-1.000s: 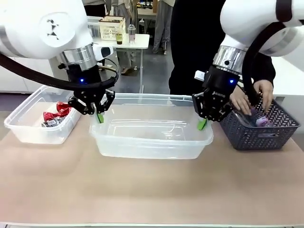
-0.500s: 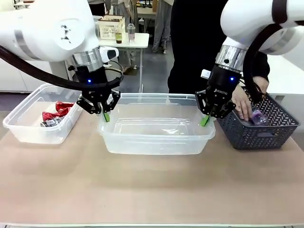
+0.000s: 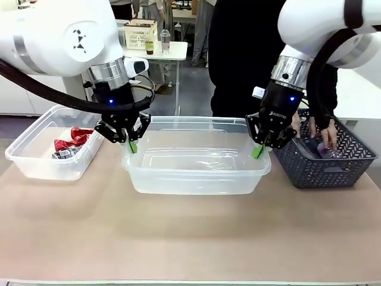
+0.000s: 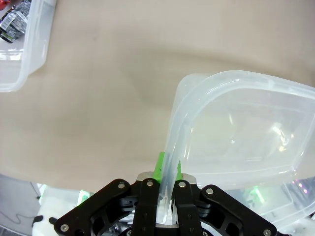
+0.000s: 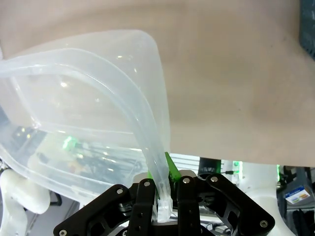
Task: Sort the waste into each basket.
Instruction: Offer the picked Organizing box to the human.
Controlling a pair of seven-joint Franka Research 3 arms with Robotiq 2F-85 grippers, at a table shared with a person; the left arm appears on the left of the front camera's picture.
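Front view: the waste is only partly sorted. Red cans [image 3: 70,140] lie in the left clear tub [image 3: 36,168] at nine o'clock on the table [image 3: 190,238]. What looks like a clear plastic bottle [image 3: 329,152] lies in the dark lattice basket [image 3: 333,171] at three o'clock, where a person's hand [image 3: 325,132] reaches in. Between them the middle clear tub [image 3: 196,180] is held up off the table, with nothing in it. The left fingers [image 3: 132,147] are clenched on its rim at nine o'clock, the right fingers [image 3: 256,152] on its rim at three o'clock. Bottles, I judge, have yet to reach that tub.
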